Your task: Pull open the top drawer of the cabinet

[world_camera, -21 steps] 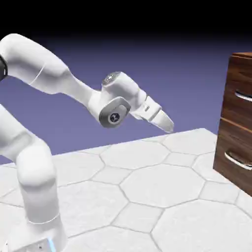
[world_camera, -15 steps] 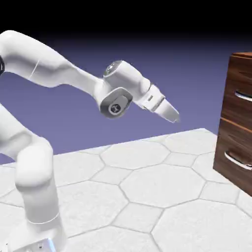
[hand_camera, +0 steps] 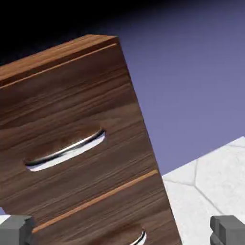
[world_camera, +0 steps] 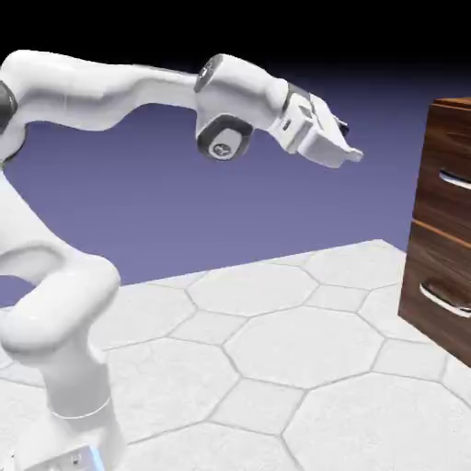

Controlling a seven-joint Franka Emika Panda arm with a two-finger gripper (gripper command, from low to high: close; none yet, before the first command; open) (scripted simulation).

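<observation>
Risen and swung toward the cabinet [world_camera: 448, 221] since the earlier frame, gripper [world_camera: 342, 147] spread wide and empty, well short of it. Ahead and slightly below: top drawer [hand_camera: 72, 143], shut, handle [hand_camera: 67, 149] tilted in the hand view. Risks: closing on the lower drawer's handle [hand_camera: 136, 238] instead; arriving rolled against the bar and slipping off; striking the wood front, not the handle.

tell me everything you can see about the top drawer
The top drawer is the upper of two stacked fronts on the dark brown wood-grain cabinet. A curved silver bar handle runs across its front. It looks shut, flush with the lower drawer, a thin lighter seam between them. Nothing touches it: the gripper is open in the air, well short of it.
</observation>
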